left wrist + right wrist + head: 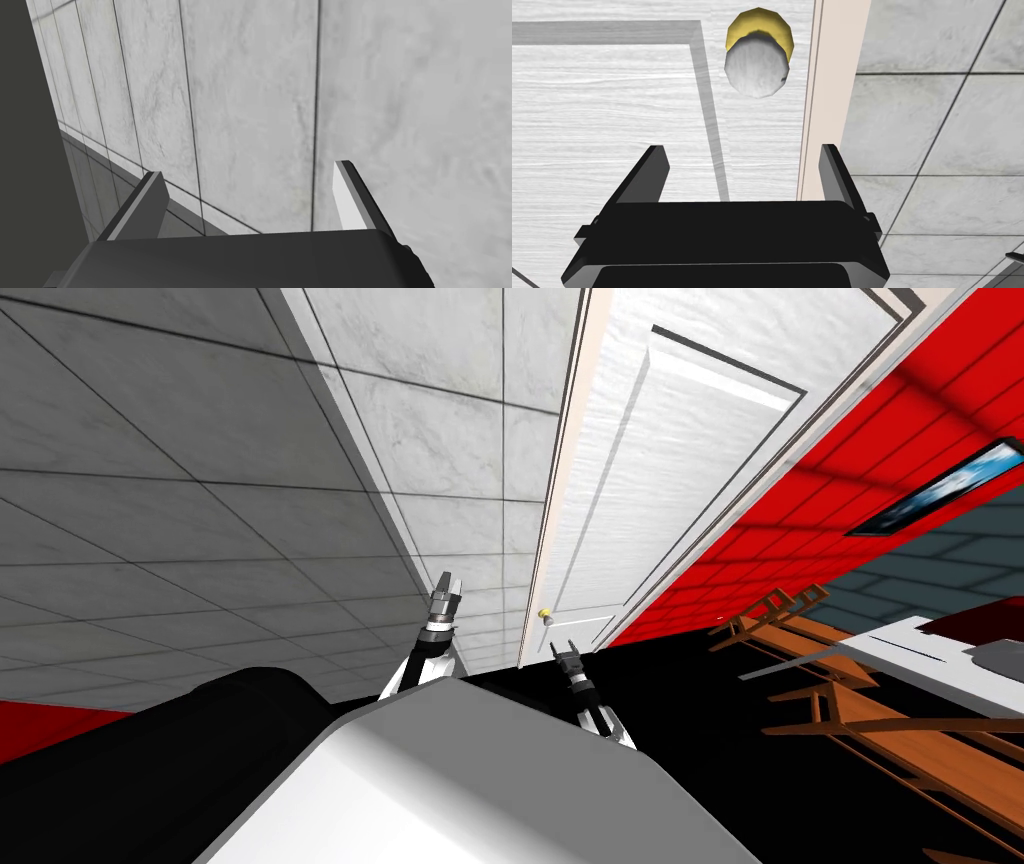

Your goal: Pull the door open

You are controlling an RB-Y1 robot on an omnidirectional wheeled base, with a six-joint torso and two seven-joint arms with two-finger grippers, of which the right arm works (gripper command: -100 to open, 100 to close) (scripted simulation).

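Right wrist view: knob (757,70) at twelve o'clock of my right gripper (742,147), fingers spread, empty.
The white door (612,110) should swing heavy and stiff; the round knob looks slippery, so I'd clamp its sides. The head view adds the door's full panel at one o'clock and my left gripper (447,583), also released, by the tiled wall (200,488).

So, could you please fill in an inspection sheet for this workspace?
Surface: white panelled door, seemingly shut.
Job's things: grey knob on a yellow base, near the door's edge, ungrasped.
Clutter: brown wooden furniture and a white table, right.
Grippers: right gripper open, short of the knob; left gripper open, facing the grey tiled wall.
Cables: nothing seen.
Surroundings: red wall with framed picture; black area below.
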